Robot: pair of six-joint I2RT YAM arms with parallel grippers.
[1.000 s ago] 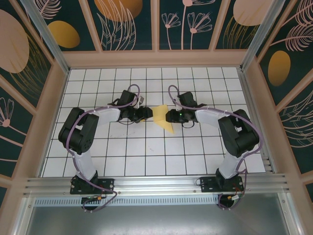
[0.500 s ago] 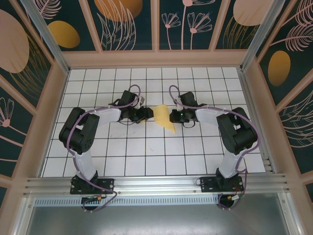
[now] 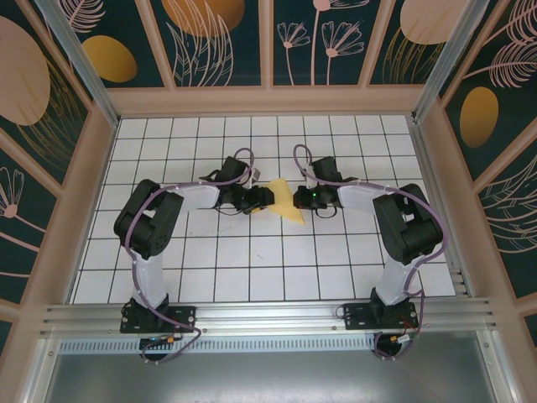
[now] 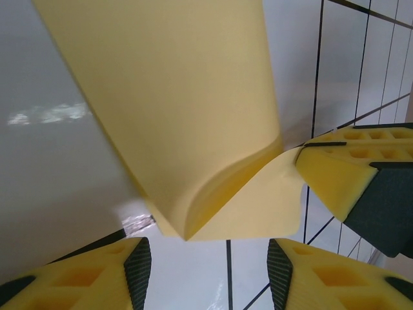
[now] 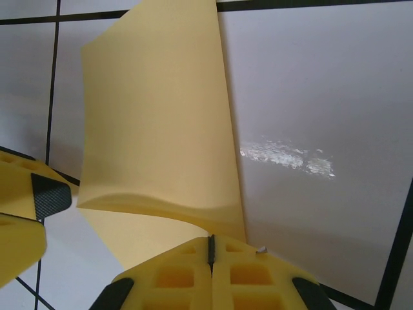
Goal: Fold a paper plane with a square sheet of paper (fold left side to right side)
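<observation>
The square sheet of paper [image 3: 285,206], folded narrow and pointed, lies mid-table [image 3: 252,252] with its tip toward the near right and its long axis slanting back to the far left. Left gripper [image 3: 268,198] stands spread, grasping nothing, at its left edge; right gripper [image 3: 295,200] is clenched, tips against its right edge

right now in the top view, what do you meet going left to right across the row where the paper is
left arm → left gripper, jaws apart → folded sheet of paper → right gripper, jaws shut → right arm
</observation>
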